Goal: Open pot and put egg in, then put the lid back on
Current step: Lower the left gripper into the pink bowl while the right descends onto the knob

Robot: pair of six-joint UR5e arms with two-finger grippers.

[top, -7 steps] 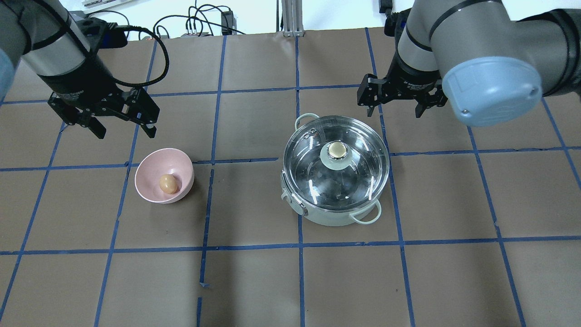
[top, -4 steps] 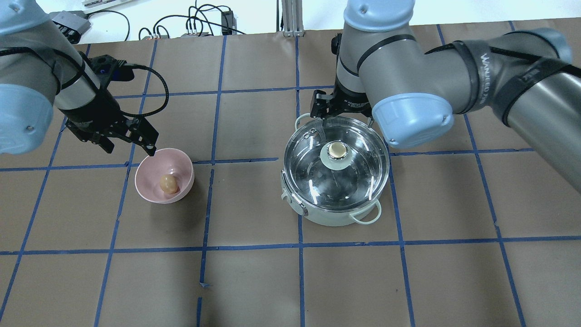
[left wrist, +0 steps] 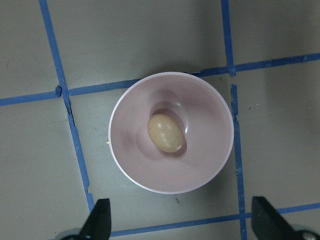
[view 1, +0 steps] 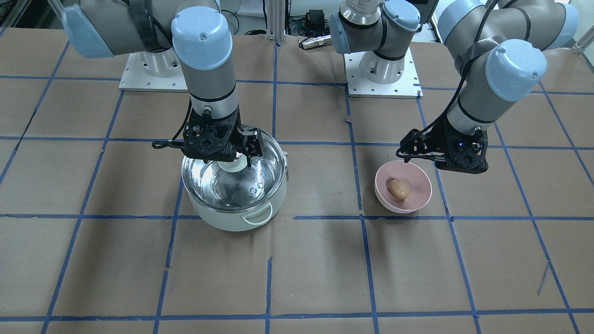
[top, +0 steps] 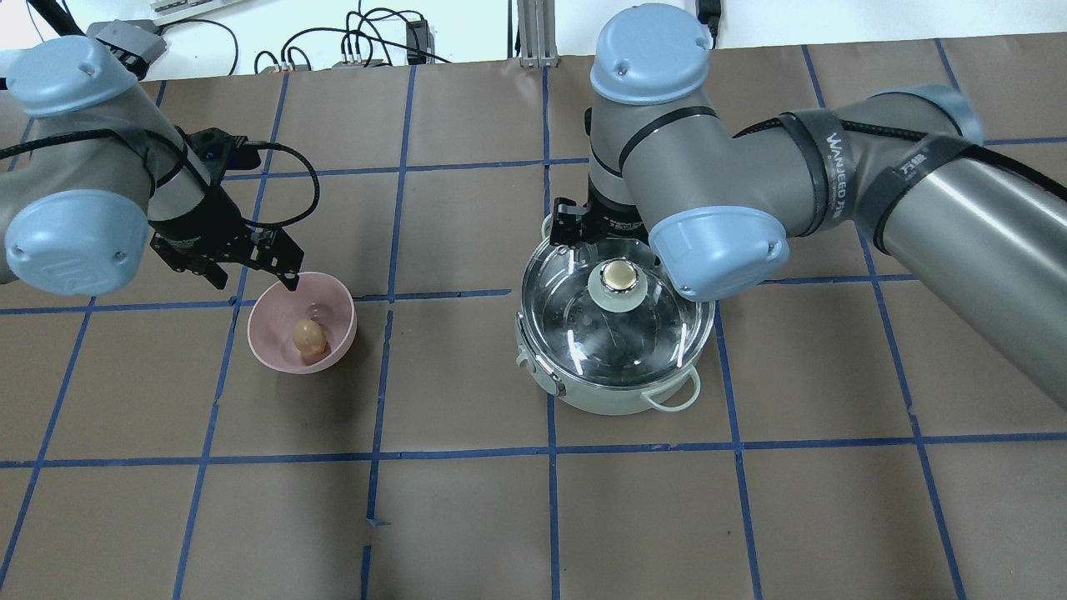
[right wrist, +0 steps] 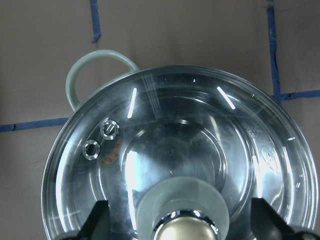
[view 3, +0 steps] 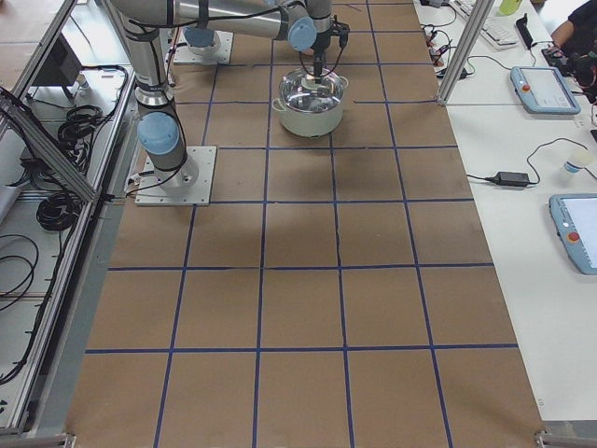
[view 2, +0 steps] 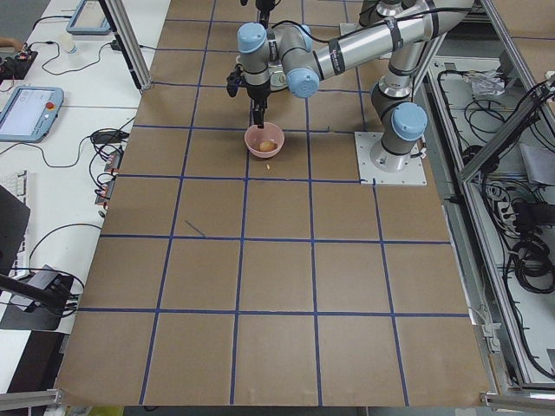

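Note:
The mint-green pot (top: 617, 404) stands right of centre with the glass lid (top: 621, 337) on it. It also shows in the front view (view 1: 236, 218). My right gripper (view 1: 222, 155) is open and low over the lid. In the right wrist view the gripper (right wrist: 181, 222) has a finger on each side of the beige-gold knob (right wrist: 184, 231), apart from it. The egg (top: 308, 337) lies in a pink bowl (top: 275, 357). My left gripper (top: 257, 279) is open and empty above the bowl's far-left rim. The left wrist view shows the egg (left wrist: 165, 133) ahead of the gripper (left wrist: 182, 222).
The table is brown paper with a blue tape grid (top: 467, 454). The pot's loop handles (top: 671, 398) stick out at its near and far sides. The two arm bases (view 1: 383, 69) stand at the robot's side of the table. Cables (top: 358, 42) lie beyond the far edge.
My right gripper has swung in from the right to just over the lid's knob. My left gripper has come down to the bowl's rim.

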